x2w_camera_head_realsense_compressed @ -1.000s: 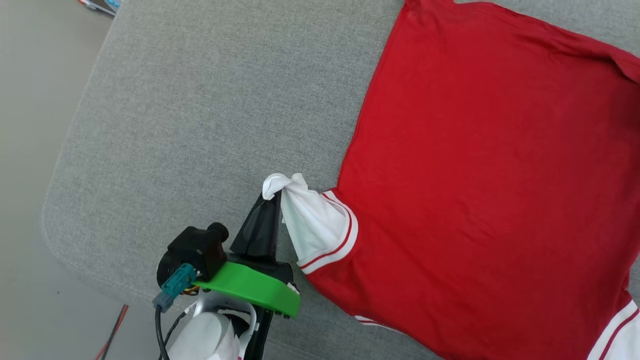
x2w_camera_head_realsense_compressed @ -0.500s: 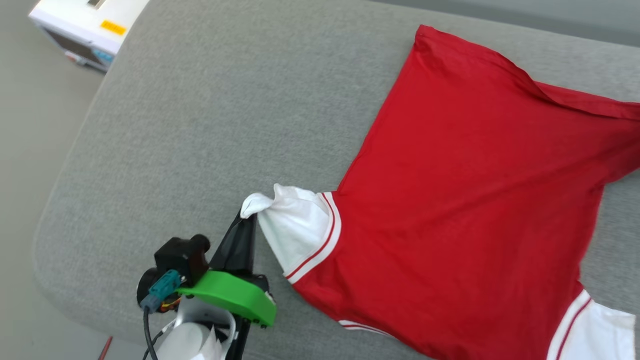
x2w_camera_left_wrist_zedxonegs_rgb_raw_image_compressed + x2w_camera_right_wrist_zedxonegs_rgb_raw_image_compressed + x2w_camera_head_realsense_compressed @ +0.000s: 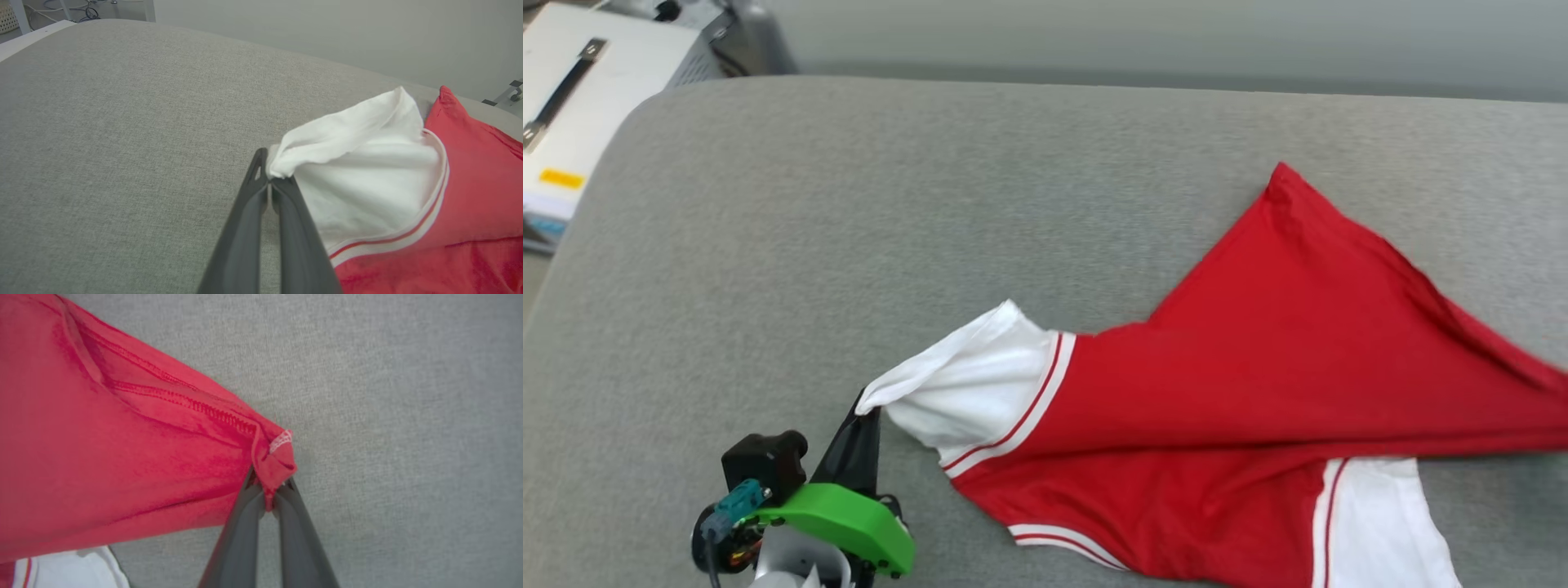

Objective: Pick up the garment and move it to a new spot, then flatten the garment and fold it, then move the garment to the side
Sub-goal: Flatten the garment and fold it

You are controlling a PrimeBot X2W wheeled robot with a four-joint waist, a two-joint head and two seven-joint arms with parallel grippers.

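While our left gripper (image 3: pixel 867 412) pinches the white sleeve (image 3: pixel 367 163) and our right gripper (image 3: pixel 267 490) the red corner (image 3: pixel 276 457), the garment (image 3: pixel 1258 367) stretches lengthwise between them, seemingly half lifted.

My left gripper (image 3: pixel 870 408) clamps a sleeve tip of the garment (image 3: pixel 1258 367); the rest lies to its right on the cushion (image 3: pixel 849 204). My right gripper (image 3: pixel 267 488) holds a hem corner, cloth spreading leftward. A case (image 3: pixel 572 106) stands beyond the cushion, ahead-left of my left gripper.
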